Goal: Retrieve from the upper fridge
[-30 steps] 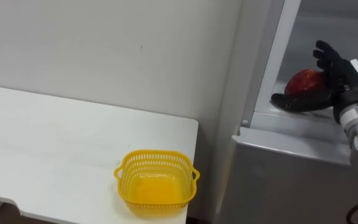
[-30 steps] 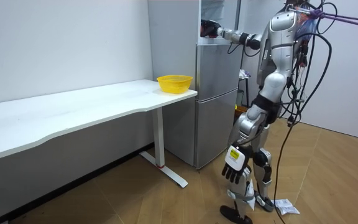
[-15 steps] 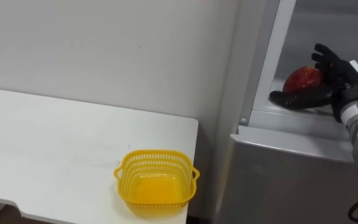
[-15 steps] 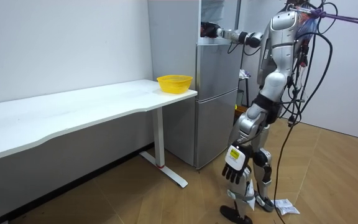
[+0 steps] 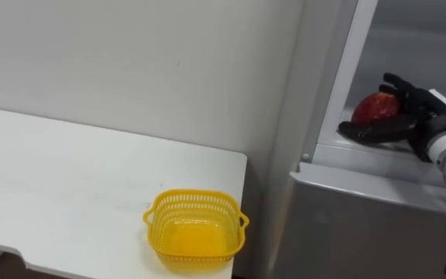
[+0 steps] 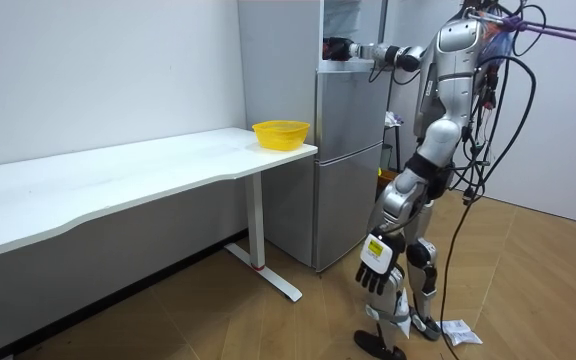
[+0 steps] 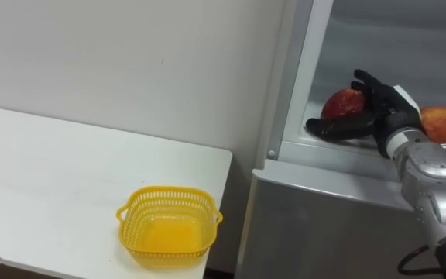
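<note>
A red apple [image 5: 374, 107] [image 7: 341, 103] lies on the shelf of the open upper fridge compartment [image 5: 378, 151]. My right hand [image 5: 409, 112] [image 7: 378, 108] reaches into it. Its fingers lie over the apple's top and right side and the thumb stretches along the shelf just under the fruit, so the apple sits between them with the hand still open. A second, orange-red fruit [image 7: 442, 122] rests on the shelf to the right of the wrist. In the room view I stand in front of the fridge [image 6: 348, 150], and my left hand [image 6: 376, 268] hangs relaxed by my thigh.
A yellow plastic basket [image 5: 196, 231] [image 6: 281, 132] stands empty near the right end of the white table [image 5: 68, 194], close to the fridge's side wall. The lower fridge door [image 7: 324, 225] is closed below the shelf.
My right hand has tipped forward and down, bringing its fingers lower over the apple. The apple, the basket and my left hand have stayed put.
</note>
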{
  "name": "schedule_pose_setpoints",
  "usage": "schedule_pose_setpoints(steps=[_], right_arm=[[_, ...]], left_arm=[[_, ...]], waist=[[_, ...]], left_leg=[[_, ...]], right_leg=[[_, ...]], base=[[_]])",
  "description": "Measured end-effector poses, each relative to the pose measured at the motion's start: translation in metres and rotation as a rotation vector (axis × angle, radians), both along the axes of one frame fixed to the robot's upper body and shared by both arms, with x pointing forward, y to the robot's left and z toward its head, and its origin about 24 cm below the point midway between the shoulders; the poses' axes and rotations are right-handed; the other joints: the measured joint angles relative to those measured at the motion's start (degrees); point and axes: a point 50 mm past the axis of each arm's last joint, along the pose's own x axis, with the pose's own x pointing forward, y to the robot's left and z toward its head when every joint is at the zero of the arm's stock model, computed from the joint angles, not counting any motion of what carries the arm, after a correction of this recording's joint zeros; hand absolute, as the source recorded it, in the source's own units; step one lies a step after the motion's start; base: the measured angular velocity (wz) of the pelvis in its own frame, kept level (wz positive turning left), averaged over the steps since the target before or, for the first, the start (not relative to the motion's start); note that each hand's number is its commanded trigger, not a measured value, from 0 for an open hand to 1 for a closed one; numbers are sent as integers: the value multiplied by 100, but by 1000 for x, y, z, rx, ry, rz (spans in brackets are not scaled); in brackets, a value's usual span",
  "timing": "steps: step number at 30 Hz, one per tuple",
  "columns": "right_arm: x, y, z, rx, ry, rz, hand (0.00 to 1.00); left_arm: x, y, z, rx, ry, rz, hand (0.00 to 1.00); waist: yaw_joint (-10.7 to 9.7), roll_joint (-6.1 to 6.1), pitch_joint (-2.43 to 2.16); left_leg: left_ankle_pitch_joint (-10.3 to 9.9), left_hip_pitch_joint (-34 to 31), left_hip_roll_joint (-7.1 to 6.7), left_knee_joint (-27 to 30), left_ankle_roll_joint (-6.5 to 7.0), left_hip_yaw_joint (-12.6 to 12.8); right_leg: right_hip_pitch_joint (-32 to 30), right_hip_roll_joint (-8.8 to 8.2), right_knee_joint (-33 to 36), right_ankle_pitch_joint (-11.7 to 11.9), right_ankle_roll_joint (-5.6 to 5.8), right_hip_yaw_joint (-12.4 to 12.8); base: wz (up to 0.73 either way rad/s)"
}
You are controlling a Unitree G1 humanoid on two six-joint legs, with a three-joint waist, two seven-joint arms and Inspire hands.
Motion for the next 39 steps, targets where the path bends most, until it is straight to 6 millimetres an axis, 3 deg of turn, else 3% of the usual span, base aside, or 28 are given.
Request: schedule_pose_setpoints(steps=[25,31,34,39], right_arm=[[-1,-2,2,-6,-3,3,100],[0,3,5,9,-12,4,100],[1,9,8,31,-32,15,100],[1,24,13,-6,-79,8,100]], left_arm=[[9,0,1,9,-17,18,0],[12,1,1,11,-30,33,0],[14,-1,1,-1,-42,58,0],[22,-1,2,-5,-64,62,0]], waist=[[68,25,18],[63,58,64],[34,59,67],[-30,163,45]], left_leg=[[0,70,9,-59,-4,24],[4,117,7,-97,-6,33],[4,123,11,-94,-8,35],[4,141,11,-68,-8,64]], right_leg=[[17,0,1,0,0,5],[72,-2,-3,-1,1,19],[73,1,-4,-1,1,18],[65,0,-5,0,1,26]], base=[[0],[-1],[0],[0]])
